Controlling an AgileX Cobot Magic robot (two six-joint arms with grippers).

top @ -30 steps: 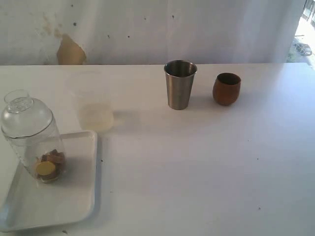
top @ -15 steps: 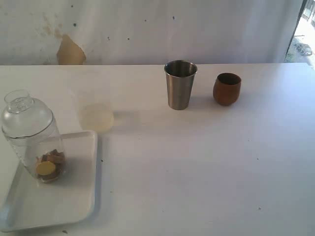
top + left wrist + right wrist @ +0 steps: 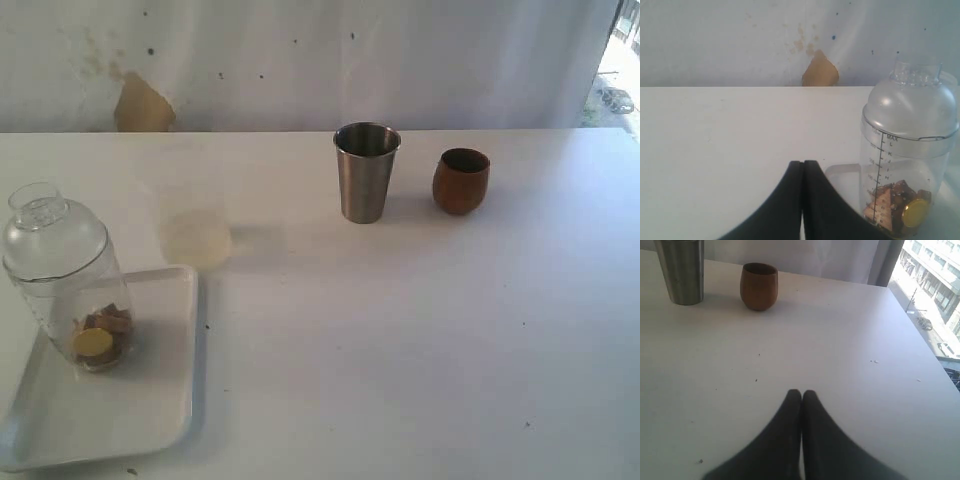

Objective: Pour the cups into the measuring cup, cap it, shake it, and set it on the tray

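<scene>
Brushed steel tumbler (image 3: 366, 171), matt wooden cup (image 3: 461, 181)

The left claw (image 3: 802, 169) has its dark jaws pressed flat together, gripping nothing. The right claw (image 3: 801, 398) seems equally closed, its base blurred.

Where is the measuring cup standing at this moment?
In the exterior view the measuring cup stands at the left, on the white tray, with its lid on; the steel tumbler is far to its right.
</scene>
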